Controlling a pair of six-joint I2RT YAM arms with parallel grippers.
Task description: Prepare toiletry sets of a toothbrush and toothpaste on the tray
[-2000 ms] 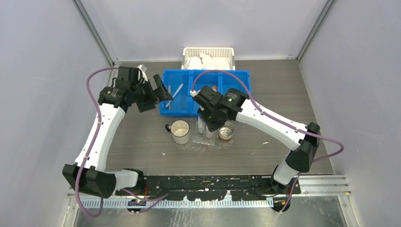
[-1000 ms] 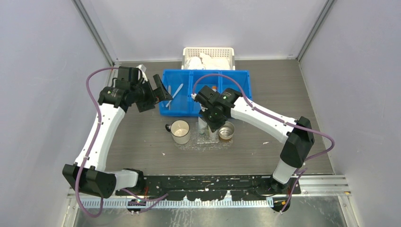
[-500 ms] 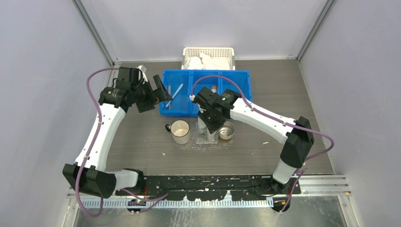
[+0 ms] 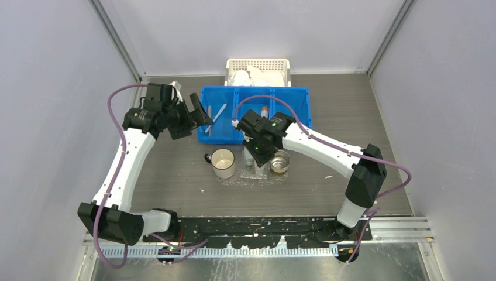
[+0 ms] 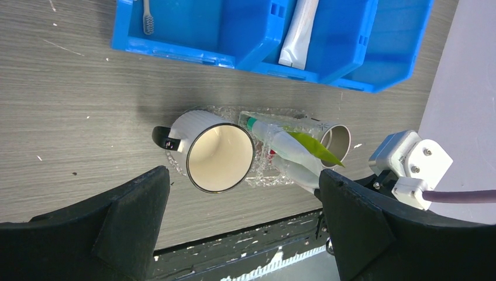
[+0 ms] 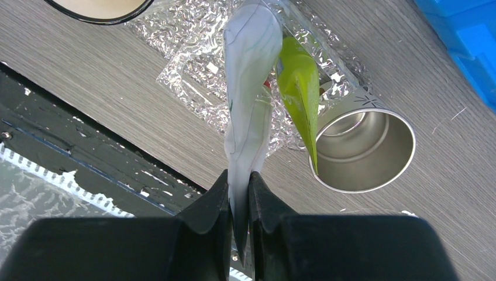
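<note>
Right end effector (image 6: 238,182) pinches toothpaste (image 6: 248,93) tail above tray (image 6: 186,77).

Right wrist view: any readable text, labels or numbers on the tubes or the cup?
No readable text.
White toothpaste, pinched in the right gripper: faint green lines, nothing legible.
Green tube: nothing legible.
Metal cup: small starburst mark near the rim, no words.

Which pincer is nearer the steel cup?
Right. The right pincer holds a toothpaste just beside the cup; the left pincer hovers far off by the blue bin.
</note>
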